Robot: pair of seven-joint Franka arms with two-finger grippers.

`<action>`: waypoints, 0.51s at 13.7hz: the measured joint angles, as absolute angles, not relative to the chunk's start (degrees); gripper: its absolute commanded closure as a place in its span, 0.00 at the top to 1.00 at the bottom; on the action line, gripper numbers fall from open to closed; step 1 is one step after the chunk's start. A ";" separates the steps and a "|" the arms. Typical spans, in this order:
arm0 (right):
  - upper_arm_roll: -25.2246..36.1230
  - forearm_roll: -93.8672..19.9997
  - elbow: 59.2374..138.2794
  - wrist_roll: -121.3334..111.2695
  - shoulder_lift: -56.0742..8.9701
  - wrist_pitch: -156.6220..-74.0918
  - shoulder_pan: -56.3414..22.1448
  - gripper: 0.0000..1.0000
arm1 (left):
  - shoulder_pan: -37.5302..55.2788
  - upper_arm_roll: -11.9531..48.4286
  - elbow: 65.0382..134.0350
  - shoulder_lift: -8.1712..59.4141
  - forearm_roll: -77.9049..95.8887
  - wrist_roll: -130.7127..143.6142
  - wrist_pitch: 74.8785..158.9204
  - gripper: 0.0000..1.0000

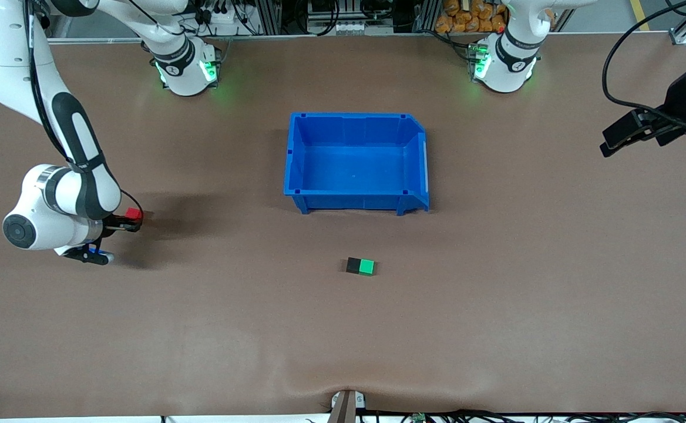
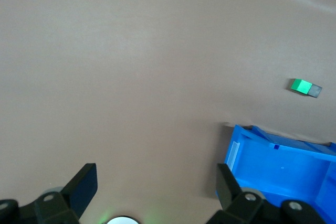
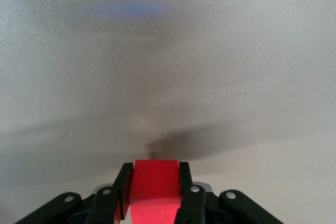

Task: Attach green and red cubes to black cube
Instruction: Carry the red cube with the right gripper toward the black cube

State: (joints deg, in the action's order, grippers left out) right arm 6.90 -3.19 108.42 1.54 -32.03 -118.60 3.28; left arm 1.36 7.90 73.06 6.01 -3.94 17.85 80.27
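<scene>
The right gripper (image 1: 133,220) has its jaws clamped on the red cube (image 1: 134,214), held at table level at the left of the front frame on bare tabletop (image 1: 202,329) at the right arm's end. The left gripper (image 1: 613,143) waits at the upper right of that frame, its jaws spread wide and empty.

The black cube (image 1: 353,265) and the green cube (image 1: 367,267) sit touching, below the frame's centre, nearer the front camera than the blue bin (image 1: 296,153).

Likely risks: the red cube arriving skewed, or nudging the loose pair so it slides or splits apart.

The black cube's free face is toward the right arm, with open tabletop between; only the bin crowds the upper side.
</scene>
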 measured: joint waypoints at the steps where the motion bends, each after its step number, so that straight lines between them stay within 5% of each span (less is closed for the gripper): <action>1: 6.85 -3.47 108.33 2.51 -32.02 -118.60 3.27 0.00 | 1.40 7.76 73.69 5.72 -3.94 16.60 80.24 1.00; 7: 6.42 -6.18 107.41 9.46 -32.03 -118.60 1.84 0.00 | 3.02 3.76 81.65 2.43 -3.89 14.45 84.66 1.00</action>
State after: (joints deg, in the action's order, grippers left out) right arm 6.42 -6.18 107.41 9.46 -32.03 -118.60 1.84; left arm 3.02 3.76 81.65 2.43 -3.89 14.45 84.66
